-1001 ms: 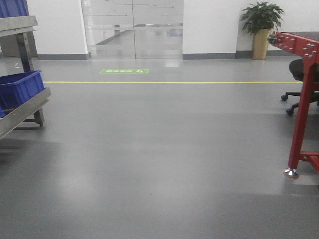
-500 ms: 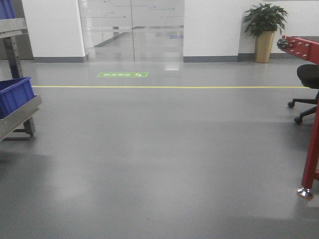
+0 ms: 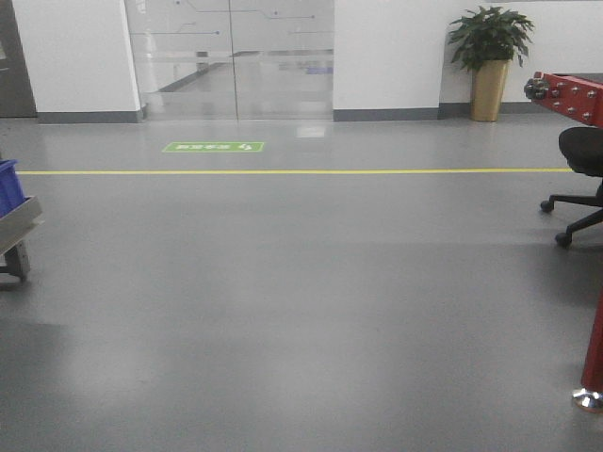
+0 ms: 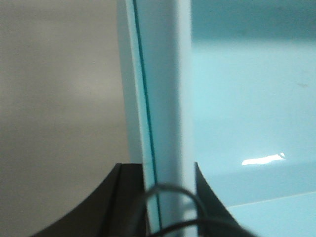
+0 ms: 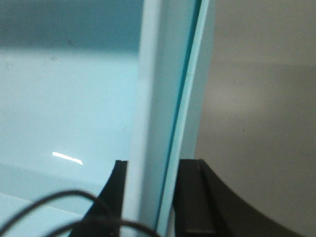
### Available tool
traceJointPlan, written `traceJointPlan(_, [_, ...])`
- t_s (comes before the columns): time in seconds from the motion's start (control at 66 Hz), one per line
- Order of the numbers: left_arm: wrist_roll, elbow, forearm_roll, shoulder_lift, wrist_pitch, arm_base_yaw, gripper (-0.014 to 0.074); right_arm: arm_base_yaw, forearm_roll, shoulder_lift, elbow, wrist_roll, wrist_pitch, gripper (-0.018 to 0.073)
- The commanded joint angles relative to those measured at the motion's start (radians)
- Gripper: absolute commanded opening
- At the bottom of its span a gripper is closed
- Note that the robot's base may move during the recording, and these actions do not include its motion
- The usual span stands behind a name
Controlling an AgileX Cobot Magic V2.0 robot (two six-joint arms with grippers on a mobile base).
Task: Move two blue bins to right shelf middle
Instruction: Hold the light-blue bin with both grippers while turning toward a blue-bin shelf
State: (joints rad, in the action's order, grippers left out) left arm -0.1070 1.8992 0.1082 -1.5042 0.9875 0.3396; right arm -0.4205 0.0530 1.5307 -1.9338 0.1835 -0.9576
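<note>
left wrist view shows a blurred blue bin (image 4: 165, 98) wall.

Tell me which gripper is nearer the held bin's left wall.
Left. The left gripper clamps the left wall itself; the right gripper clamps the opposite wall, across the bin.

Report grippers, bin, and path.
Left gripper and right gripper shut on bin walls. Bin held between them. Red frame and chair off right.

Front view faces floor (image 3: 301, 311); wrist views sit close against bin (image 4: 168, 98).
</note>
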Motion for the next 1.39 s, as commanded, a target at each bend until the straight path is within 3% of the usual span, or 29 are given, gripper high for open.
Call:
traceJointPlan(0.0, [0.010, 0.017, 0.071, 0.019, -0.093, 0.007, -0.0111, 0.001, 0.031, -0.016, -0.017, -0.001, 0.086, -0.0154])
traceJointPlan(1.38, [0.010, 0.017, 0.066, 0.011, -0.096, 0.007, -0.0111, 0.001, 0.031, -0.016, -0.017, -0.001, 0.114, -0.0154])
